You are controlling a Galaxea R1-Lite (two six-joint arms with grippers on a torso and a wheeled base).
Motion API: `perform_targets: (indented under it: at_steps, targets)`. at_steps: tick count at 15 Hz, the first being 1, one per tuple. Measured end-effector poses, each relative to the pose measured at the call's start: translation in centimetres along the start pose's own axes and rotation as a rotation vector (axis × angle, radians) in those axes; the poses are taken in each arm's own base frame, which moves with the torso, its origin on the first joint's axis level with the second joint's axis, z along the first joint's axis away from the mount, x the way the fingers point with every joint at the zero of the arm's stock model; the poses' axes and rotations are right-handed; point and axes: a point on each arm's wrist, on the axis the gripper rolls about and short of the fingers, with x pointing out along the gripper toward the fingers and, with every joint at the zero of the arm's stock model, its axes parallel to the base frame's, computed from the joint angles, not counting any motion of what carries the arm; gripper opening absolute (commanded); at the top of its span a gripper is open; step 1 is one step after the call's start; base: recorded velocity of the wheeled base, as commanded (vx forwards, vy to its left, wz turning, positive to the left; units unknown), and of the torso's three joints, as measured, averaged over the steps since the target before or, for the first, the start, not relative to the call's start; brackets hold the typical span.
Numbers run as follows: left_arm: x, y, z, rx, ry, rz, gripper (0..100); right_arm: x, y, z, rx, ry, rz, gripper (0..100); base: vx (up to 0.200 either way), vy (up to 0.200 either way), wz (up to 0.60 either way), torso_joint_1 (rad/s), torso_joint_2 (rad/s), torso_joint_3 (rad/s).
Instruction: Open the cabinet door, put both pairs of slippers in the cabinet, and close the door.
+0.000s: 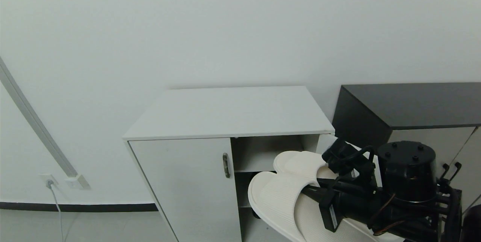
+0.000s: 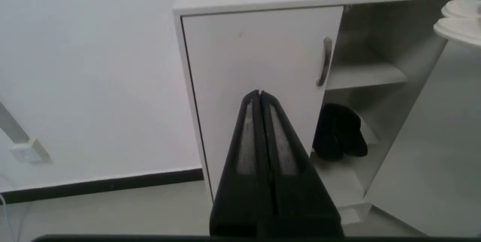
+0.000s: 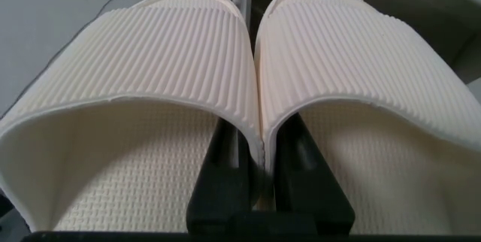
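Observation:
The white cabinet point(image 1: 233, 110) stands against the wall with its left door point(image 1: 184, 182) closed and its right side open, so the shelves point(image 1: 259, 165) show. My right gripper point(image 1: 319, 193) is shut on the pair of white slippers point(image 1: 278, 193), holding them just in front of the open side, toes toward it. Its fingers point(image 3: 225, 167) pinch the two inner edges of the white slippers point(image 3: 173, 69) together. A pair of black slippers point(image 2: 342, 133) rests on a lower shelf inside. My left gripper point(image 2: 259, 103) is shut on nothing, some way out from the closed door point(image 2: 255, 54).
A dark-topped piece of furniture point(image 1: 413, 103) stands right beside the cabinet. Low on the wall to the left are a socket with a cable point(image 1: 49, 180) and a slanted conduit point(image 1: 34, 121). Open floor point(image 2: 113, 212) lies in front of the cabinet.

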Motion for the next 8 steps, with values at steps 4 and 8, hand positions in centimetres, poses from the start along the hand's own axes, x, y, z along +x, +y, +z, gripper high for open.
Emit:
perform_targets:
  at_steps: [4,8]
  targets:
    - [0.00,0.00,0.00,-0.003,0.000,0.000,0,0.00,0.24,0.16,-0.005,-0.018,0.006,0,0.000,0.000,0.00,-0.204,0.53,0.321]
    - [0.00,0.00,0.00,-0.003,0.000,0.001,0,0.15,0.32,0.02,-0.005,-0.011,0.009,0,0.000,0.000,0.00,-0.187,0.51,0.334]
